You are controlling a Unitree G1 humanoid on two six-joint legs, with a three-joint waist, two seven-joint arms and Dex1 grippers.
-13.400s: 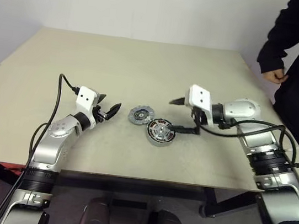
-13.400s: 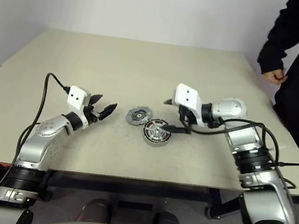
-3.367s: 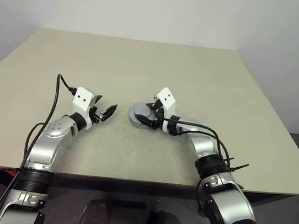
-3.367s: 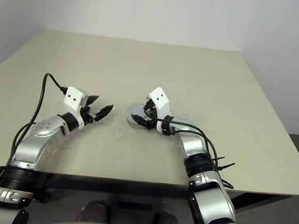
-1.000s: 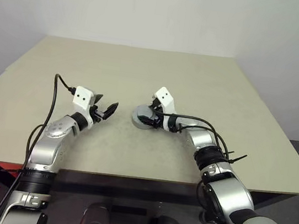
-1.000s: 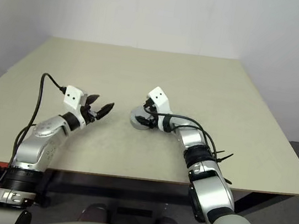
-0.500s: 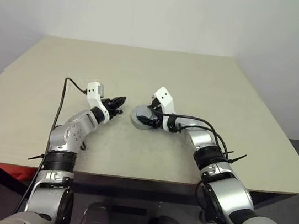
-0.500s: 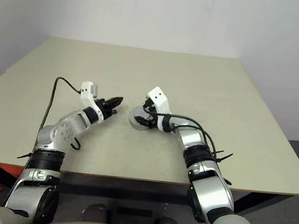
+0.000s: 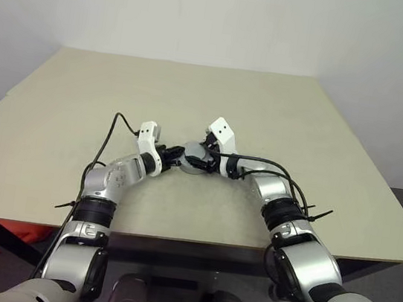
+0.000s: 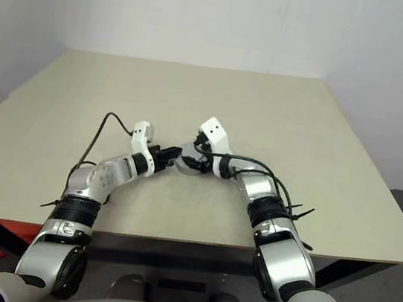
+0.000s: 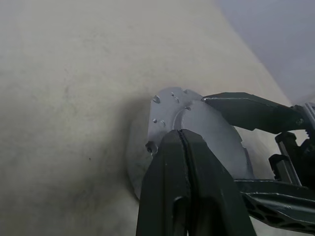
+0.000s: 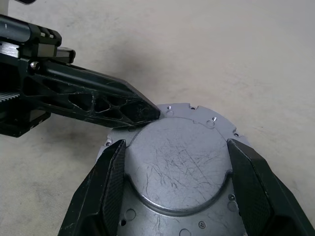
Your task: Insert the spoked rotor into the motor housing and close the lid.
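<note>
**Both grippers meet at the closed motor**

In the left eye view, the two arms come together just left of the frame's centre, on a bare beige table [image 9: 323, 138]. Between them sits the lid [image 9: 195, 155], a small grey disc, too small here to read any detail. The left gripper [image 9: 174, 155] reaches it from the left, the right gripper [image 9: 201, 161] from the right.

The right wrist view gives the close look. The lid [image 12: 179, 162] fills the lower middle, smooth scratched face up, with small holes and notches round its flange. The right gripper's black fingers [image 12: 251, 189] stand wide apart on either side of the raised round centre, right against its edge, gripping it across its width. From the upper left of that frame the left gripper [image 12: 150, 113] comes in as one closed black point, its tip touching the lid's flange.

The left wrist view shows what the others do not: the left fingers [image 11: 189, 177] pressed flat together with only a seam between them, holding nothing, their tip over the lid's [image 11: 216, 132] rim. The right fingers [image 11: 256, 113] frame the disc behind.

The housing and rotor are hidden under the lid.
</note>
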